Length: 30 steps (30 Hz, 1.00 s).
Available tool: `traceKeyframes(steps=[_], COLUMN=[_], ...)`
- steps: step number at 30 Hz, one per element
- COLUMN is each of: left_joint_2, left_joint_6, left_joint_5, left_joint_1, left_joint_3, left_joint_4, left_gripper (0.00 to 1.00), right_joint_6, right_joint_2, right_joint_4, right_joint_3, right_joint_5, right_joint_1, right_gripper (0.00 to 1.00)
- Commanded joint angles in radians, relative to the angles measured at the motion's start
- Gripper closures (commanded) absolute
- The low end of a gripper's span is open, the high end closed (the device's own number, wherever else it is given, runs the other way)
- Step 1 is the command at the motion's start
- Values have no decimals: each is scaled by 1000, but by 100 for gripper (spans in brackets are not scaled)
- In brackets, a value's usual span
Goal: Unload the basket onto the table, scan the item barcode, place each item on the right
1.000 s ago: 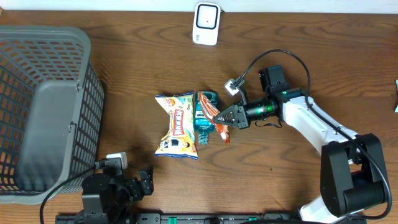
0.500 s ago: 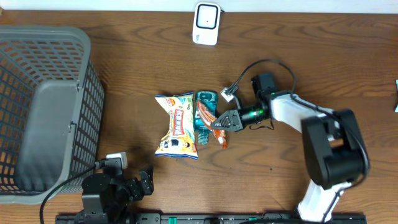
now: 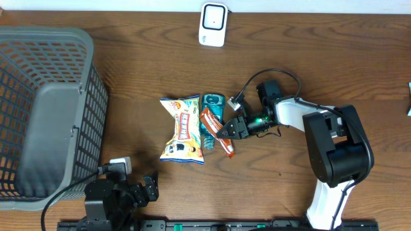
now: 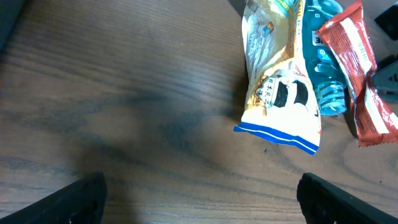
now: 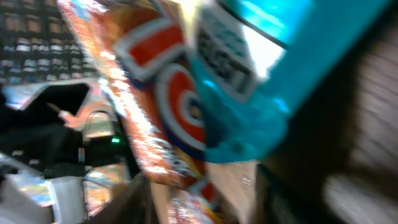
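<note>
- The orange packet (image 3: 215,130) lies near the middle of the table (image 3: 128,58), slanted, with its upper end toward the left and its lower end toward the right.
- Its left edge overlaps the teal package (image 3: 210,109), which lies lengthwise just beside it.
- The right gripper (image 3: 228,130) comes in from the right, and its tip meets the packet's right side about halfway along.
- From overhead, the dark fingers blend with the packet's edge. The right wrist view is blurred and filled by orange and teal wrapping, so I cannot tell whether this claw is spread or pinching the packet.
- In the left wrist view a dark shape sits against the packet's right edge, at the frame's border.
- To the left of the teal package, and touching it, lies 1 yellow-and-white chip bag (image 3: 182,131) with a blue strip along its lower edge.
- These 3 items form 1 tight cluster.
- The white scanner (image 3: 213,24) sits at the far edge of the table, well apart from the cluster and roughly in line with it.
- The grey mesh basket (image 3: 96,96) fills the table's left side.
- The left gripper (image 3: 150,185) hovers above the table at the near-left edge, well apart from the items. Its 2 fingers are spread wide with nothing between them.
</note>
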Motion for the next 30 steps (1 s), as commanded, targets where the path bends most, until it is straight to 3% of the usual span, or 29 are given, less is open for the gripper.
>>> traceKeyframes(steps=[1, 4, 11, 18, 27, 30], left_joint_2=[0, 0, 0, 0, 0, 0], left_joint_6=[6, 6, 6, 6, 6, 6], left_joint_5=[8, 8, 8, 8, 8, 8], left_joint_1=[-4, -4, -4, -4, -4, -4], left_joint_3=[3, 3, 3, 3, 3, 3], left_joint_4=[-11, -11, -11, -11, -11, -11], left_gripper=[2, 2, 2, 2, 2, 2], right_joint_6=[3, -31, -205, -383, -393, -393], right_joint_2=[12, 12, 12, 12, 12, 12], right_joint_4=[-12, -10, -11, -10, 42, 45], right_joint_3=[-5, -5, -4, -4, -4, -3], right_joint_5=[124, 123, 13, 23, 34, 87], right_joint_1=[-9, -9, -7, 10, 72, 90], right_gripper=[42, 32, 22, 30, 29, 34])
